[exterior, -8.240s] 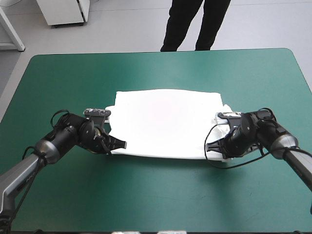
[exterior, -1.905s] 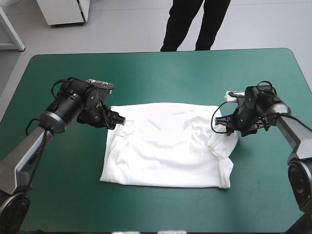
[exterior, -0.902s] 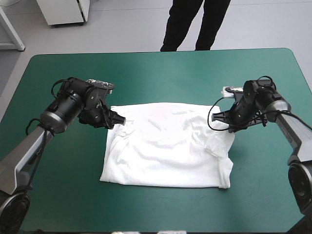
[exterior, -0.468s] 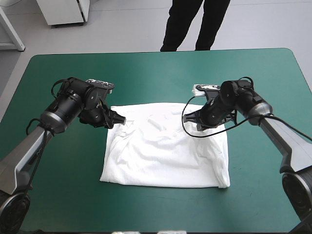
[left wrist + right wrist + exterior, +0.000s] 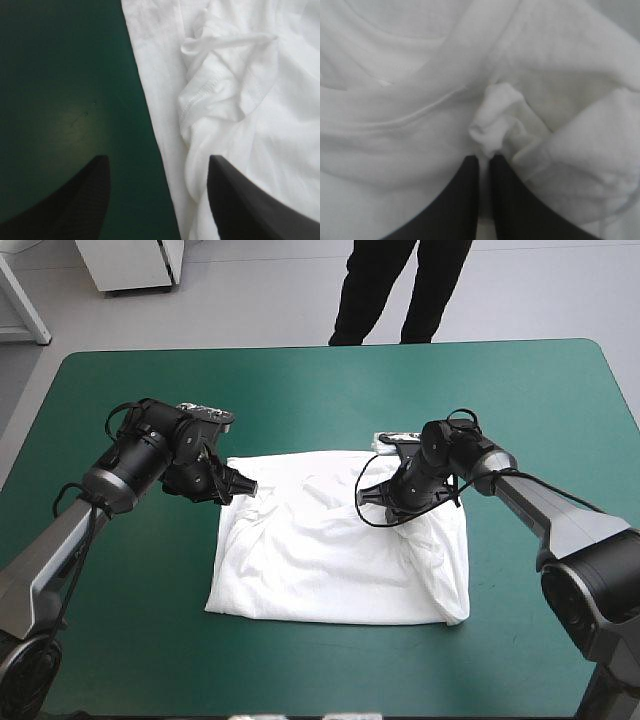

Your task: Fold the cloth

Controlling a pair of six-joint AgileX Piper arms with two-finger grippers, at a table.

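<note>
White short-sleeved fabric T-shirt (image 5: 320, 550) is lying spread, teal-green table cover (image 5: 300, 390) showing all round it | left gripper (image 5: 243, 487), black fin-shaped fingers, is standing spread at the T-shirt's far left corner, one finger over its edge | right gripper (image 5: 372, 496) is pinching a bunched fold on the T-shirt's far right part.

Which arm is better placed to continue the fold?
Right, probably. The right end effector is shut on a pinch of the T-shirt, over its far right part; the left end effector stands open at a far corner, gripping nothing.
</note>
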